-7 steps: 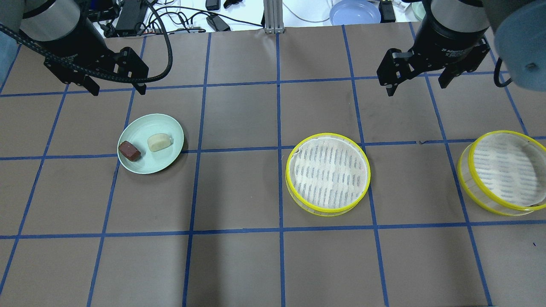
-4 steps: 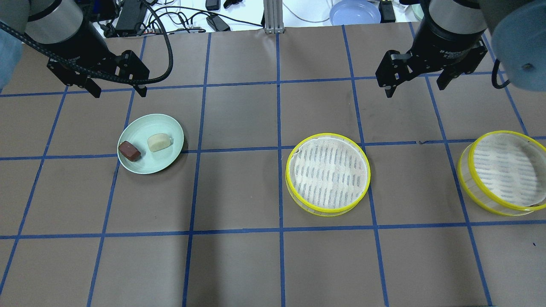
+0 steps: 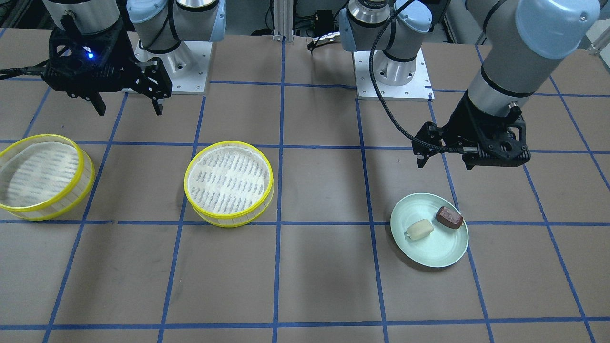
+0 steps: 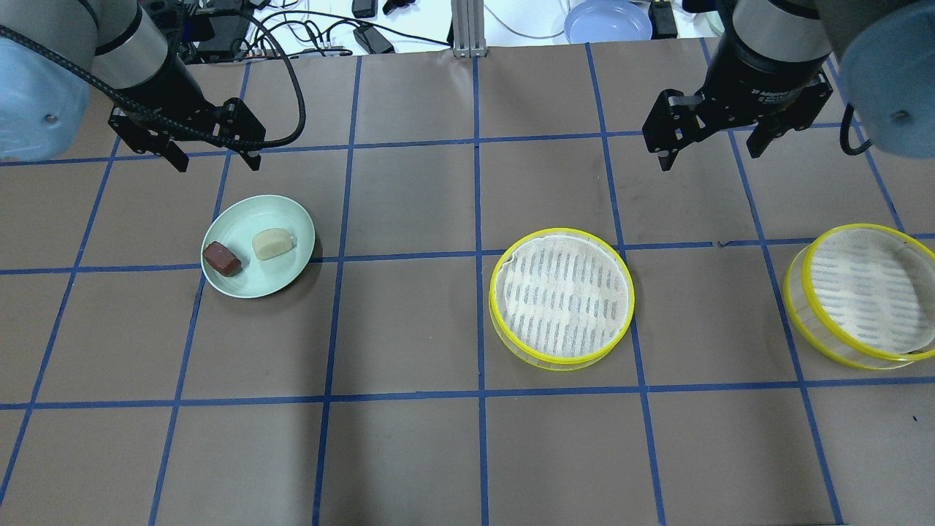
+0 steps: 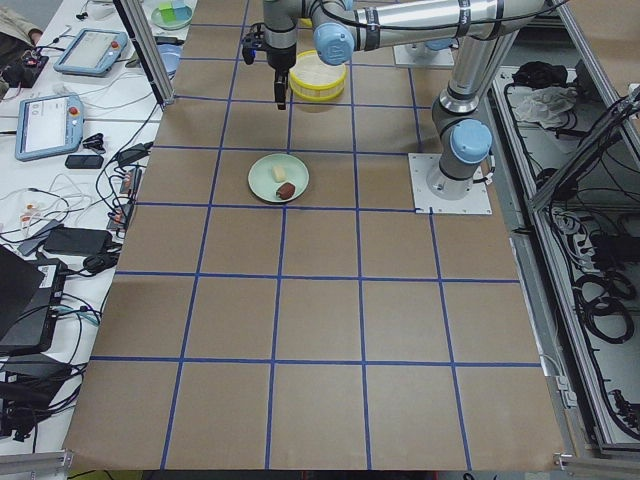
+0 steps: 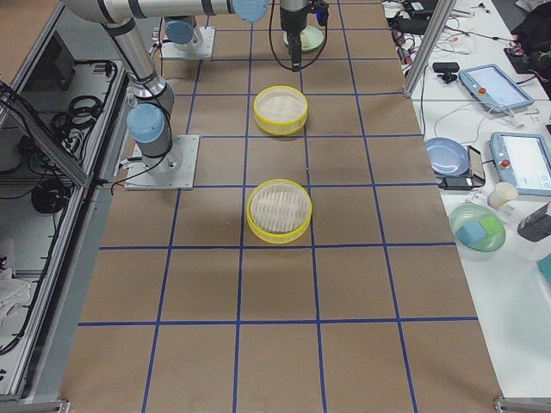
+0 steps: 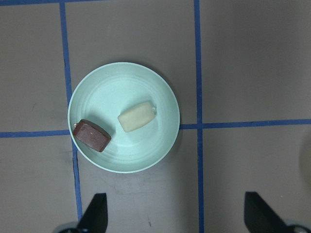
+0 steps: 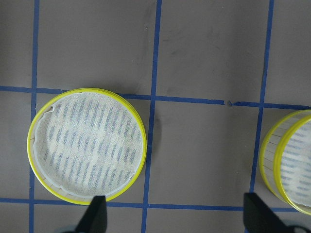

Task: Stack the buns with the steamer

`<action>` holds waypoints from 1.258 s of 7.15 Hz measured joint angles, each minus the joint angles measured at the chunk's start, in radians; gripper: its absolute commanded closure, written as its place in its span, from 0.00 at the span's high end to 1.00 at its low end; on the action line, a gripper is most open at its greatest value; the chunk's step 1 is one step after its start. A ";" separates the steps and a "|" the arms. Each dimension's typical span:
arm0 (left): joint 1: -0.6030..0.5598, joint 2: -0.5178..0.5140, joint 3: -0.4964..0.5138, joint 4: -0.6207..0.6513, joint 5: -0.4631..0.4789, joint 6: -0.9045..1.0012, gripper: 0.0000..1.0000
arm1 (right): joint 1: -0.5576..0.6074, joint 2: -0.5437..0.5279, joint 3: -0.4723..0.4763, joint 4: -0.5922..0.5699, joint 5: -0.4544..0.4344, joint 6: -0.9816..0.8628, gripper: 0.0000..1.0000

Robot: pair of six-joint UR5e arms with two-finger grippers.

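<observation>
A cream-yellow bun and a reddish-brown bun lie side by side on a pale green plate. Both buns also show in the left wrist view, the cream one right of the brown one. One yellow-rimmed steamer tray stands mid-table, the other at the right edge; both are empty. My left gripper hangs open and empty above the table just behind the plate. My right gripper hangs open and empty behind and between the two trays.
The brown table cover carries a blue tape grid. Beyond its far edge lie cables and a blue plate. The arm bases stand at the robot's side of the table.
My left gripper has moved right and slightly toward the plate. My right gripper has barely shifted. The buns, plate and trays have not moved.
</observation>
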 measured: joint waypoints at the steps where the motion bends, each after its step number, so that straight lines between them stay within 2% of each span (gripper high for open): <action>1: 0.013 -0.015 -0.004 0.006 0.000 0.009 1.00 | 0.000 0.000 0.000 0.000 0.000 0.001 1.00; 4: 0.024 -0.074 -0.036 0.024 0.000 0.019 1.00 | 0.000 0.000 0.000 0.000 0.000 -0.003 1.00; 6: 0.027 -0.126 -0.098 0.118 0.002 0.064 1.00 | -0.009 0.000 -0.001 -0.005 -0.002 -0.011 1.00; 8: 0.030 -0.191 -0.128 0.197 0.006 0.127 1.00 | -0.114 -0.002 -0.003 -0.008 -0.010 -0.099 1.00; 9: 0.030 -0.229 -0.131 0.225 0.006 0.143 1.00 | -0.230 -0.001 -0.002 -0.008 -0.014 -0.227 1.00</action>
